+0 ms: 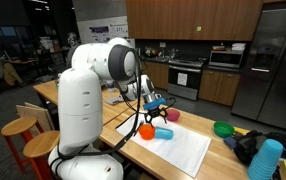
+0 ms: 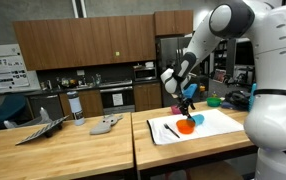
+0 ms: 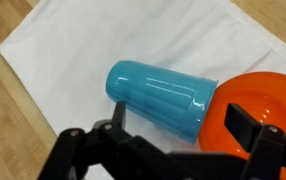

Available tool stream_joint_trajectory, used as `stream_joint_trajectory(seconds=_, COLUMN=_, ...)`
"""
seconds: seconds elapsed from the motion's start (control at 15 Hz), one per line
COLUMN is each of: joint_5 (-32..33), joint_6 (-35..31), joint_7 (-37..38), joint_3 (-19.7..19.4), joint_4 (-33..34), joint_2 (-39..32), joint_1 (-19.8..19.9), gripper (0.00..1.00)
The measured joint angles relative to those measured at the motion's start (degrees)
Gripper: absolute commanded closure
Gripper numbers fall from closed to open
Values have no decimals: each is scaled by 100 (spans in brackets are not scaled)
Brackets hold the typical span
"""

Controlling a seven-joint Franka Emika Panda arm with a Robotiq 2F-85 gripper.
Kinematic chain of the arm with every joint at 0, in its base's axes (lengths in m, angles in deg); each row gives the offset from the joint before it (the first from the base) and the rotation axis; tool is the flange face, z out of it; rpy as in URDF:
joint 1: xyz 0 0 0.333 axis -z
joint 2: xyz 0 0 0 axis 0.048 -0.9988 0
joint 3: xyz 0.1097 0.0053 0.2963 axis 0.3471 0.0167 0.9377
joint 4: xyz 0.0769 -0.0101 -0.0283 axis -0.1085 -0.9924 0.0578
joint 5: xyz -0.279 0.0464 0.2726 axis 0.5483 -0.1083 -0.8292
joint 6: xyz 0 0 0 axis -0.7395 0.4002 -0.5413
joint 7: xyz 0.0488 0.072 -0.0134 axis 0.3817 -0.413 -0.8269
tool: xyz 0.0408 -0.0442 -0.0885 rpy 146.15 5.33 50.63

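Now the gripper (image 3: 175,130), claw apart, hovers over the cup (image 3: 161,93) lying against the bowl (image 3: 265,100); gripping likely needs lowering.

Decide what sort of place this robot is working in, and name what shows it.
Probably a shared kitchen in an office or lab: dark wooden wall cabinets, a stainless steel oven range and a tall steel refrigerator stand in the background.

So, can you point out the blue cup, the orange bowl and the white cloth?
blue cup (image 3: 161,95): wrist view, middle of its ribbed side.
orange bowl (image 3: 271,100): wrist view, on its inside surface.
white cloth (image 3: 78,40): wrist view, bare part above the cup.
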State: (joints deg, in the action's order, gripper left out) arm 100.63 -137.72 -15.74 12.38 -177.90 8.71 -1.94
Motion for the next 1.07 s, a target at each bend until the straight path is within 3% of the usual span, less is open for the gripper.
stream_joint_trajectory(seconds=1.07, joint_5=119, joint_6=258, joint_7=92, joint_3=-21, joint_4=148, joint_2=-229, joint_1=1, gripper=0)
